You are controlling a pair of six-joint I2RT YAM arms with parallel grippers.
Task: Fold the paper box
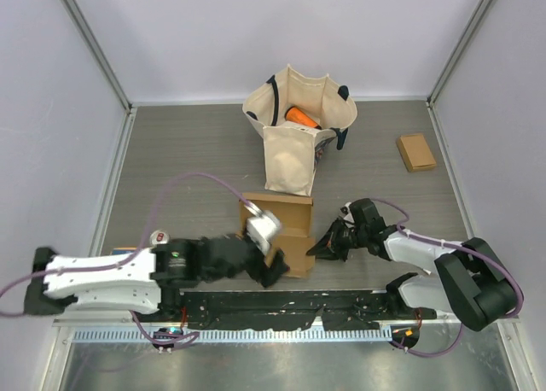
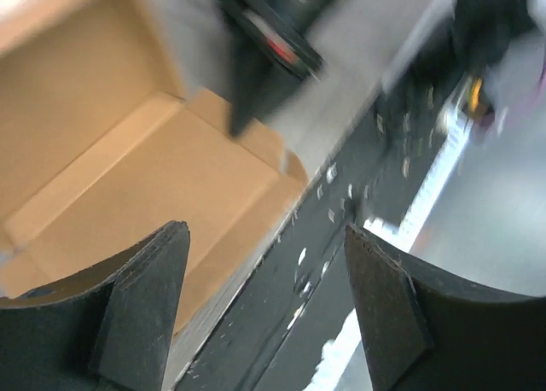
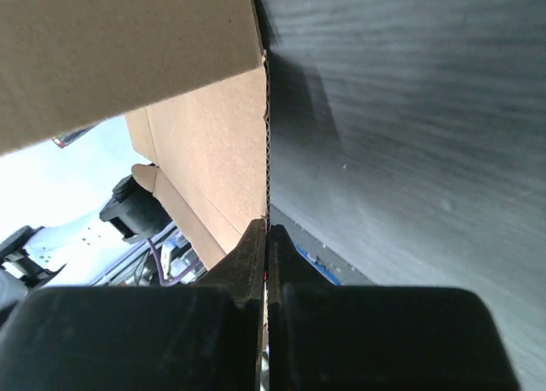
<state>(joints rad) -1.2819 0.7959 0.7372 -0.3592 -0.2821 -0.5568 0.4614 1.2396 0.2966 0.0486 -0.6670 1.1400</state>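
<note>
Probably a robotics lab cell: plain white panels (image 1: 256, 32) in aluminium framing (image 1: 93, 45) enclose a grey bench (image 1: 188, 143), with two cabled robot arms (image 1: 102, 280) bolted along its near rail (image 1: 290, 304).

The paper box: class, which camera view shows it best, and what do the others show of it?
Top external view: nearly the whole paper box shows, lying open between the arms. The left wrist view catches only blurred inner panels; the right wrist view shows one flap edge-on, clamped in the right pincer.
</note>
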